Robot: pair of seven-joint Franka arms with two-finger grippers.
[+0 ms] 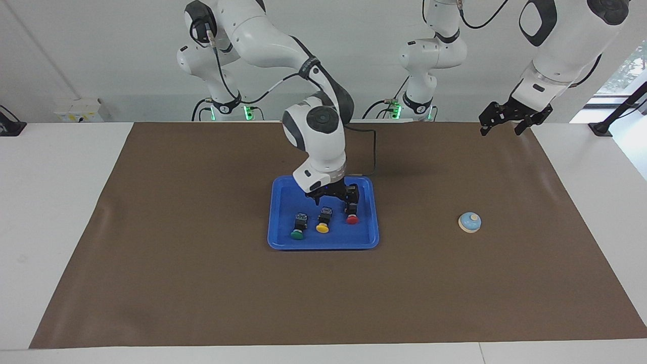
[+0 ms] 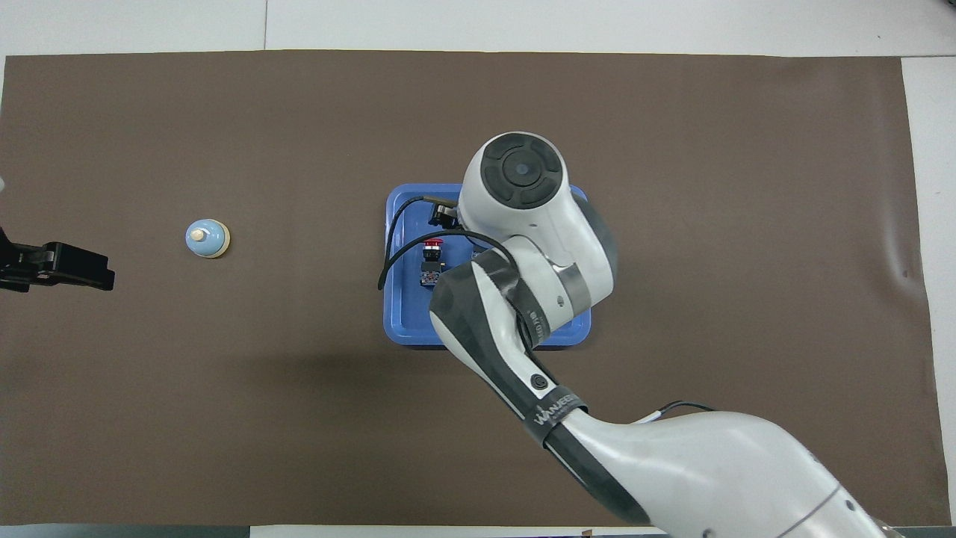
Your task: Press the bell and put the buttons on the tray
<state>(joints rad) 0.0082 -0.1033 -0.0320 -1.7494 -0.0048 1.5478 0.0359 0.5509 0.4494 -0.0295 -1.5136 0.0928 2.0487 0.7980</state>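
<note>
my right end effector hangs just over the tray, fingers apart, gripping nothing. my left end effector waits w/ fingers apart above the surface edge at its own end. farther out, in the tray, the red button, yellow button and green button lie in a row, caps pointing away from me. bell sits on the surface well apart from the tray, toward the left arm's end. i judge the placing done, so the step is to back off: keep lifting up and swing to the right, so a finger doesn't clip the red one just below.
</note>
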